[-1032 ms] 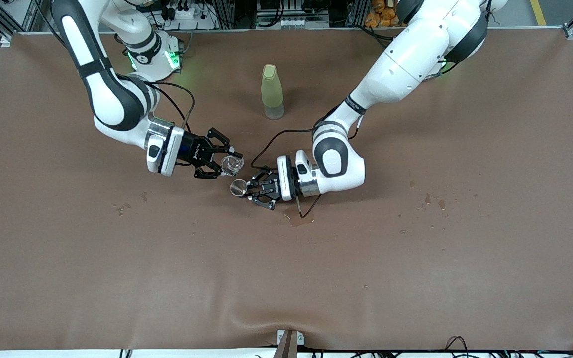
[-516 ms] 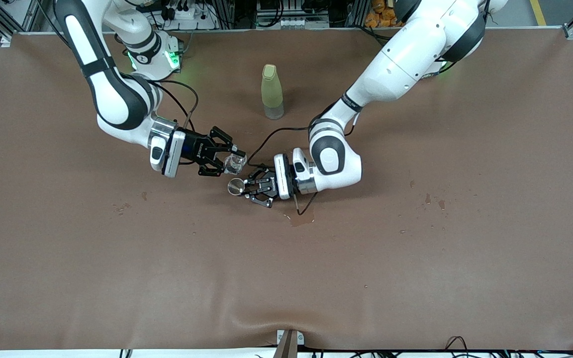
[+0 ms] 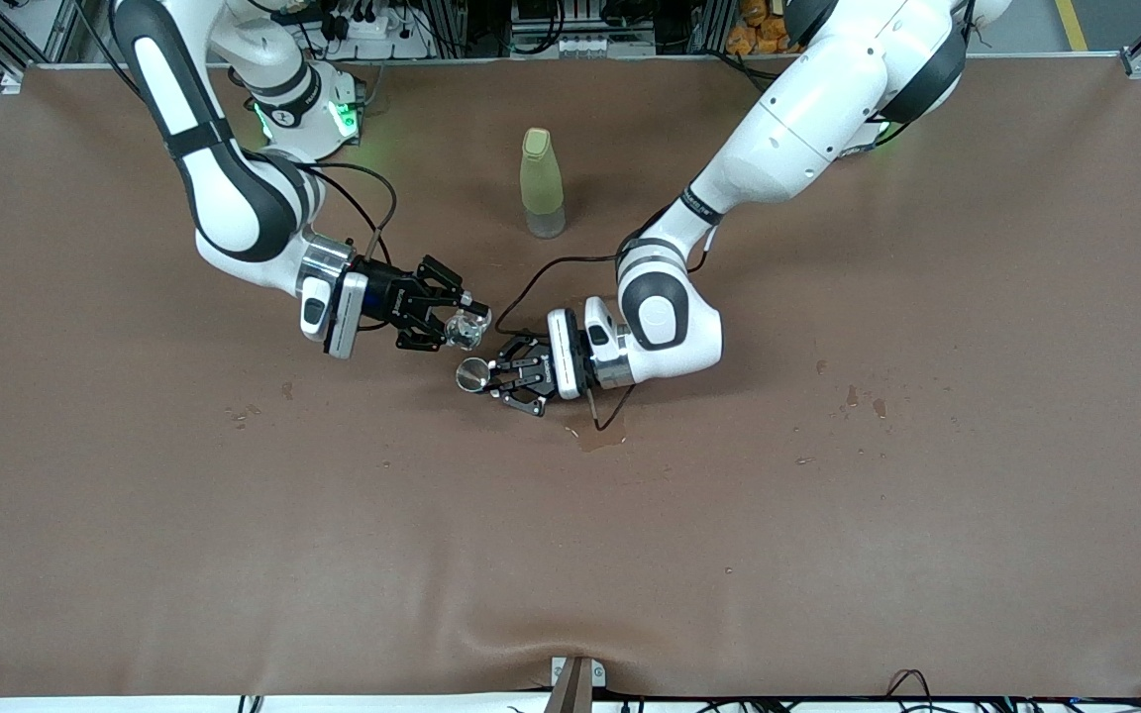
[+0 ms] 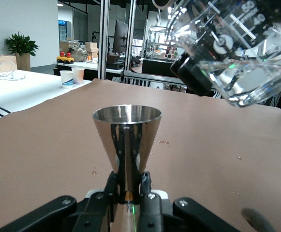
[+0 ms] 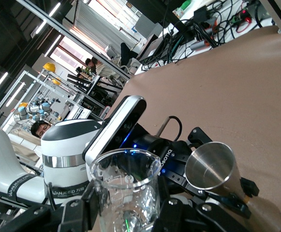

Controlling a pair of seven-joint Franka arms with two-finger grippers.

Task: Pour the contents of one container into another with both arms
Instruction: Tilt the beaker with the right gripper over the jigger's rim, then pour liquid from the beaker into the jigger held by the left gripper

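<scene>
Now the right tool (image 3: 454, 326) is clamped on a clear beaker (image 3: 468, 330), tipped with its mouth toward the steel cup (image 3: 474, 373) that the left tool (image 3: 487, 377) grips upright by its narrow stem, both well above the middle of the counter (image 3: 828, 555). In the left wrist view the beaker (image 4: 242, 53) hangs above and just to one side of the cup's rim (image 4: 126, 114), apart from it, and a little water seems to sit in its lower corner. To pour well, I judge the right tool should bring the beaker's lip squarely over the cup's mouth before tilting further, then tilt slowly, since the mouth is small; the left tool should keep the cup level and firm. Wet marks on the counter suggest spills are easy here. Count: two arms, two tools, one beaker, one cup, one capped yellow-green bottle (image 3: 541, 184) standing apart, toward the arms' bases
</scene>
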